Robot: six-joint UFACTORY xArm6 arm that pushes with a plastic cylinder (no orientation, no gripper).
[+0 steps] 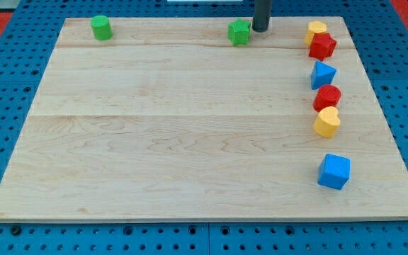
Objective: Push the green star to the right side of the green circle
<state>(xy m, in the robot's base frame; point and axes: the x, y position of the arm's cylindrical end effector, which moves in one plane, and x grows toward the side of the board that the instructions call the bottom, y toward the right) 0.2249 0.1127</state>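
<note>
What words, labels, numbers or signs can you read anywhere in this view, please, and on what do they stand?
None: no text, label, number or sign shows anywhere.
The wooden board, the green star, the green circle and my tip are all unmarked.

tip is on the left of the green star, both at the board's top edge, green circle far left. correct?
Not quite: my tip is just right of the green star, not left, as the camera view shows. Both are at the board's top edge, and the green circle is far left.
</note>
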